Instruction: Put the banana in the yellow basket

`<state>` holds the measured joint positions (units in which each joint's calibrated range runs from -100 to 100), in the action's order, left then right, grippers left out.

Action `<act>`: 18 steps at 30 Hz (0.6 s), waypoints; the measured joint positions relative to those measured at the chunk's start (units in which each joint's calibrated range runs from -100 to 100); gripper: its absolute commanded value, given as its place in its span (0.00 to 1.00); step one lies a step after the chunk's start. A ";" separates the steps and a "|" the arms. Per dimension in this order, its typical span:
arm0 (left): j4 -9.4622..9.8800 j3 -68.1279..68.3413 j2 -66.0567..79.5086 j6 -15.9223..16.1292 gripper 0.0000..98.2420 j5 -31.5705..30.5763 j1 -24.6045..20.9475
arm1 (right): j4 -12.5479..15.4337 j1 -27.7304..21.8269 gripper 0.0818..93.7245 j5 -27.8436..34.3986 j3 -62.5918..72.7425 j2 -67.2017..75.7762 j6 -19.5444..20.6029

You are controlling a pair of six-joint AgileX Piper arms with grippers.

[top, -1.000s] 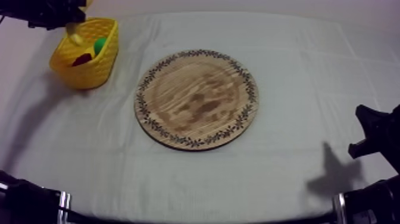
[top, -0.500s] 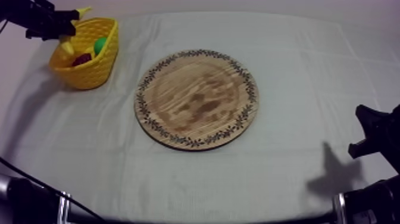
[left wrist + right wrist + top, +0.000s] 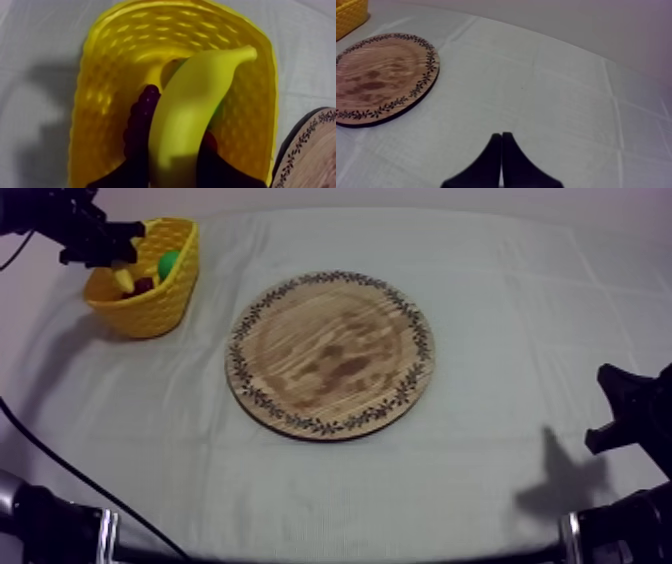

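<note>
The banana [image 3: 192, 115] is being gripped by the left hand [image 3: 172, 161] and held low over the yellow basket [image 3: 100, 60], just above the bunch of grapes [image 3: 140, 120], probably so that it lands inside when it is released. The wooden board [image 3: 330, 353] is lying nearby. The right hand [image 3: 501, 150] is being held closed on nothing, well apart, above the surface [image 3: 561, 90].

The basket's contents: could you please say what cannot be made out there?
Green fruit: too small in the top view to name; the banana covers it in the left wrist view.
Grapes: partly behind the banana, left wrist view.
Basket floor: hidden under fruit.
</note>
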<state>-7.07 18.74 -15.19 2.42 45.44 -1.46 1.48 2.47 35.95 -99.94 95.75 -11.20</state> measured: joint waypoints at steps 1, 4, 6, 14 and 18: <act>0.00 -0.35 -0.35 0.06 0.23 0.01 -0.03 | 0.00 0.00 0.00 0.00 0.00 0.00 0.00; -0.06 -1.26 -1.00 0.13 0.25 -0.05 -0.12 | 0.00 0.00 0.00 -0.07 0.00 0.00 0.00; -0.11 -1.54 -1.34 0.23 0.35 -0.26 -0.24 | 0.00 0.00 0.00 -0.07 0.00 0.00 0.00; -0.23 -1.99 -1.57 1.50 0.79 -1.51 -0.60 | 0.00 0.00 0.00 0.01 0.00 0.00 0.00; -0.17 -1.52 -1.02 1.89 0.81 -2.41 -0.70 | 0.00 0.00 0.00 0.01 0.00 0.00 0.00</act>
<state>-7.24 17.22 -16.20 4.30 43.03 -2.16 1.48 2.47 35.96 -99.94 95.75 -11.20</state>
